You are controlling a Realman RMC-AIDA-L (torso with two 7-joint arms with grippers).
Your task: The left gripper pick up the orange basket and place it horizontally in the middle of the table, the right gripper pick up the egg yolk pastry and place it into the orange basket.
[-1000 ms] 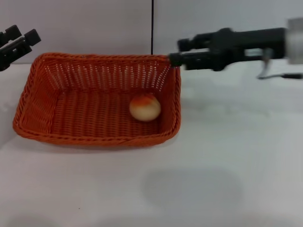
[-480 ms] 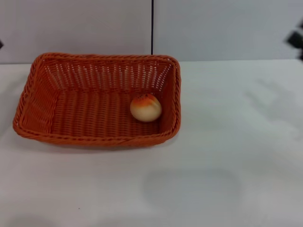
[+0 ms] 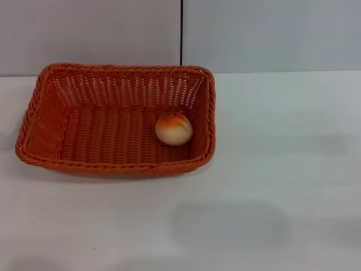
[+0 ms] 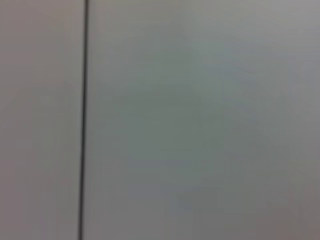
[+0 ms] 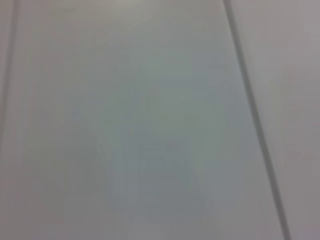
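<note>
The orange basket point(image 3: 115, 117) sits flat on the white table point(image 3: 282, 169), left of centre, its long side running across the head view. The egg yolk pastry point(image 3: 174, 129) rests inside it, near the right wall. Neither the left gripper nor the right gripper appears in any view, so their finger states cannot be told. Both placements look done; the sensible move is to keep both arms clear of the basket.

Wrist views perhaps show only blurred wall.
</note>
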